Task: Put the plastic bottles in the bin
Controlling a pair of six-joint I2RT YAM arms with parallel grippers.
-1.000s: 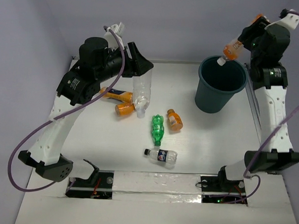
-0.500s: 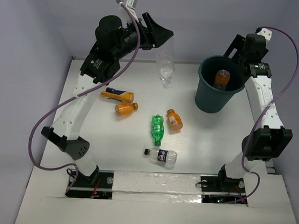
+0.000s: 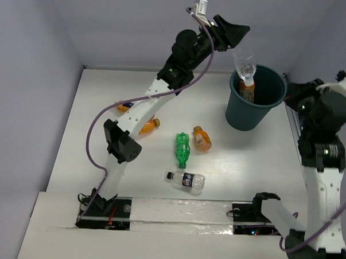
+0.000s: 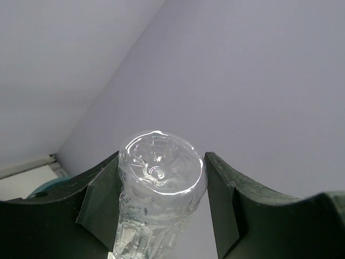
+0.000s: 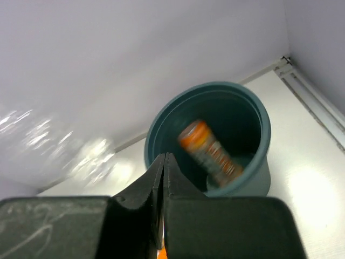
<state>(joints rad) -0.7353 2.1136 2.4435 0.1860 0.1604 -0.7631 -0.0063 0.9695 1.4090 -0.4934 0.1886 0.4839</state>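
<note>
Left gripper (image 3: 238, 45) clamped on clear bottle (image 3: 245, 64) hanging above bin (image 3: 245, 116), right gripper (image 5: 164, 168) closed

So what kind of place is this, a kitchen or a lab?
Probably a robot lab test bench: left arm and right arm bolted to a white table, plain walls around it, and bottles like the green bottle laid near a teal bin.

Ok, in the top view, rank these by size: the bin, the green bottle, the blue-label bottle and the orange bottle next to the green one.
1. Bin, largest by far.
2. Green bottle and blue-label bottle: they look about alike, so unranked.
3. Orange bottle, smallest.
</note>
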